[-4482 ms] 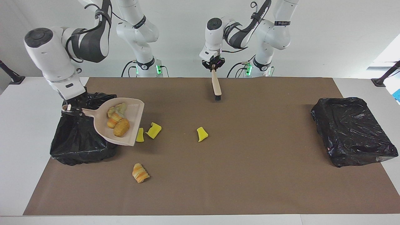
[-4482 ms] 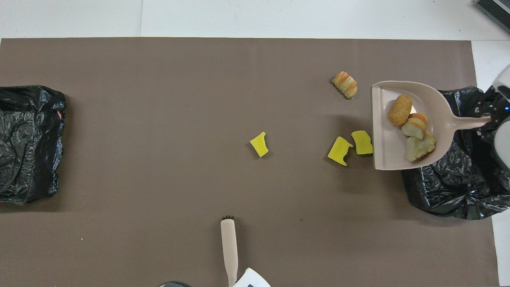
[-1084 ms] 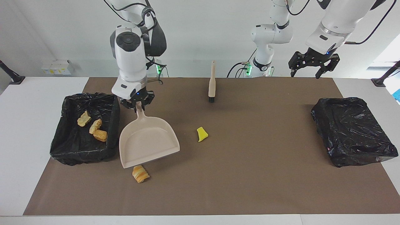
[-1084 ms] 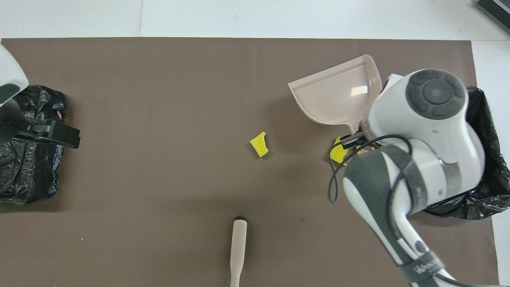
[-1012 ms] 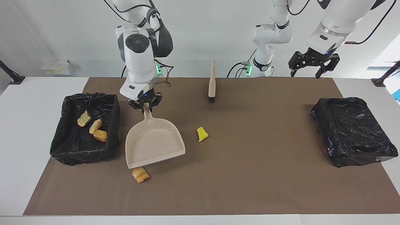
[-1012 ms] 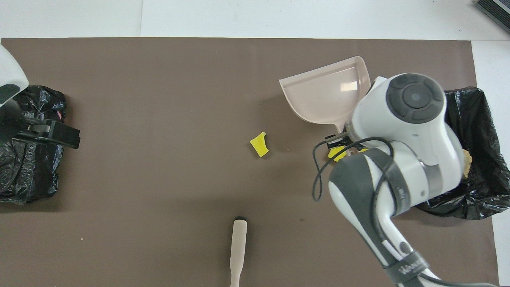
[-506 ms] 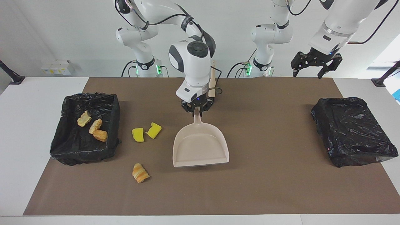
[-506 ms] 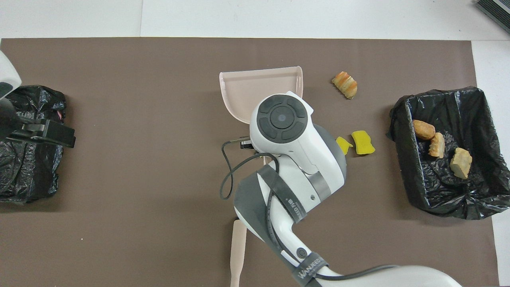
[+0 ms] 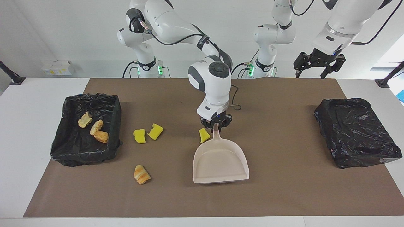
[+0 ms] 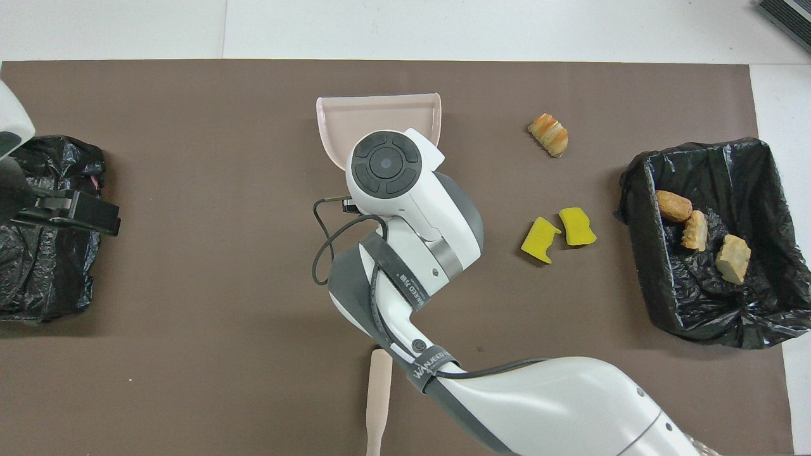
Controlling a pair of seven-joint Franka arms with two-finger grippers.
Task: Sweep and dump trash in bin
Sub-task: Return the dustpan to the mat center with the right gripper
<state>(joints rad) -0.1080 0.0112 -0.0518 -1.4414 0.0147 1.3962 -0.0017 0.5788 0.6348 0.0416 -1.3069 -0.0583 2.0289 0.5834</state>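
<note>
Mid-mat, the right gripper [image 9: 216, 126] is clamped on the handle of the beige plastic dustpan [image 9: 221, 164], a yellow sponge chunk [image 9: 204, 135] lying on the mat below its raised handle. Loose trash looks light and soft, better swept than pinched: two yellow chunks [image 9: 147, 133] and a golden-brown ridged lump [image 9: 141, 174] lie near the right arm's black-lined bin [image 9: 68, 151], which holds three lumps. The left gripper [image 9: 317, 64] hangs spread apart, waiting above the mat's corner near the other bin [image 9: 356, 132].

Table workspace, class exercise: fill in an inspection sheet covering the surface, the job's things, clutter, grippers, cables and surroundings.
Surface: brown mat on a white table; no spills seen.
Job's things: three pastry lumps in the bin at the right arm's end. On the mat lie a yellow sponge pair, a sponge chunk below the dustpan handle, and a striped pastry. The dustpan is empty. The brush lies nearest the robots.
Clutter: second bin at the left arm's end, no trash seen in it.
Grippers: right gripper shut on the dustpan handle; left gripper open, waiting raised at its own end.
Cables: cable loop hangs at the right wrist.
Surroundings: small white boxes by the wall.
</note>
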